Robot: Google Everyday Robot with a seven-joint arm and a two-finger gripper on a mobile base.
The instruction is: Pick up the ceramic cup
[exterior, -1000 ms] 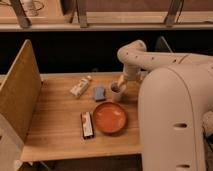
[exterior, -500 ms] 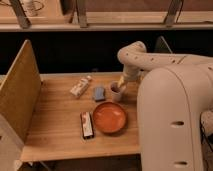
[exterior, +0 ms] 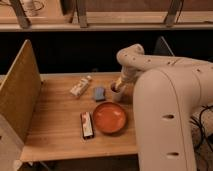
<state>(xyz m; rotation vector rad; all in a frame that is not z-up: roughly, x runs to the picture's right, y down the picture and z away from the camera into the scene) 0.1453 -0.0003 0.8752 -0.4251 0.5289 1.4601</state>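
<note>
The ceramic cup point(exterior: 115, 95) is small, greyish-beige and cylindrical. It stands on the wooden table point(exterior: 55, 125) just behind the wide orange-red bowl point(exterior: 109, 117) and right of a blue-grey block. My gripper point(exterior: 119, 86) comes down from the white arm directly onto the cup, at its rim. The arm covers the right part of the cup.
A blue-grey block point(exterior: 99, 93) lies left of the cup. A white tube-like packet point(exterior: 80, 86) lies further left. A white-and-red box with dark edges lies left of the bowl. A tall wooden board point(exterior: 19, 95) stands along the table's left side. The white arm body point(exterior: 170, 115) fills the right.
</note>
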